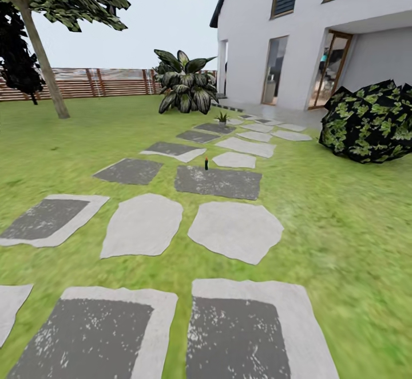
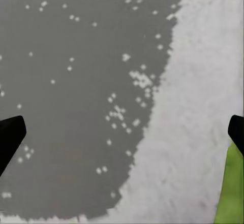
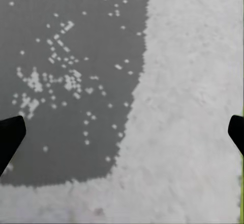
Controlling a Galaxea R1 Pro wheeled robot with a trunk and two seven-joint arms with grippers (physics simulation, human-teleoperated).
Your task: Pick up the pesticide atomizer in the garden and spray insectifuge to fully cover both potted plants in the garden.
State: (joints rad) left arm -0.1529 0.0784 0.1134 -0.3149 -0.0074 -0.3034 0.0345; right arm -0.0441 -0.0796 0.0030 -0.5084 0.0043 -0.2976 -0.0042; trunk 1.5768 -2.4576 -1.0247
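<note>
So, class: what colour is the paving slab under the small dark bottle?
Dark grey slab, seen in the head view.

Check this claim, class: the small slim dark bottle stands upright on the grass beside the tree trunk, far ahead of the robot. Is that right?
Not quite. In the head view the small slim dark bottle stands upright on a dark grey paving slab along the stepping-stone path, far ahead of the robot, not beside the tree trunk.

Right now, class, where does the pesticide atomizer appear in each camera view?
Head view: pesticide atomizer stands mid-picture, by the far edge of a dark slab.
Left wrist view: pale-rimmed paving slab and a grass strip.
Right wrist view: a similar slab.
Shared landmark: dark-centred, pale-rimmed paving slabs.
</note>
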